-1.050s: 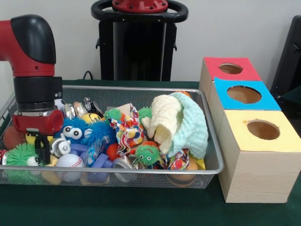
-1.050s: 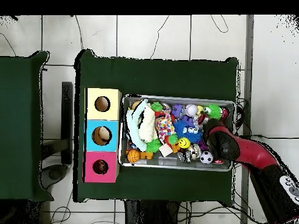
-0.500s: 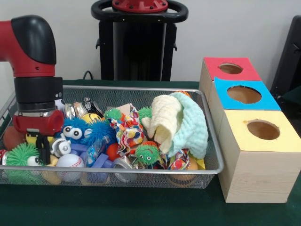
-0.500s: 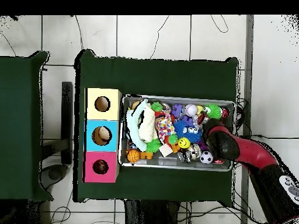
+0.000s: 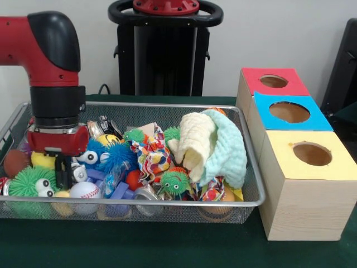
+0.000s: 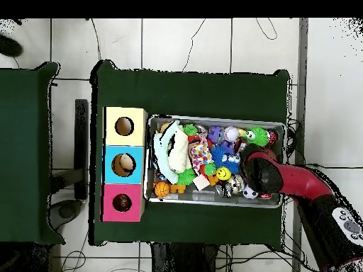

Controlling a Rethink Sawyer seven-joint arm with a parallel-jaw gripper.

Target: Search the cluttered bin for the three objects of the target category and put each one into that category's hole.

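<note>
Shifted sideways along the mesh bin (image 5: 245, 167), the pincer (image 5: 63, 173) seems pressed together beside a white baseball (image 5: 85, 191).

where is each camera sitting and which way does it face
Front view: low, across the table, facing the wire bin and three-hole box; the red arm drops into the bin, gripper among the toys.
Overhead view: above, looking straight down on bin and box; the arm enters from lower right.
Both show the bin, box and arm, turned half round between them.
</note>
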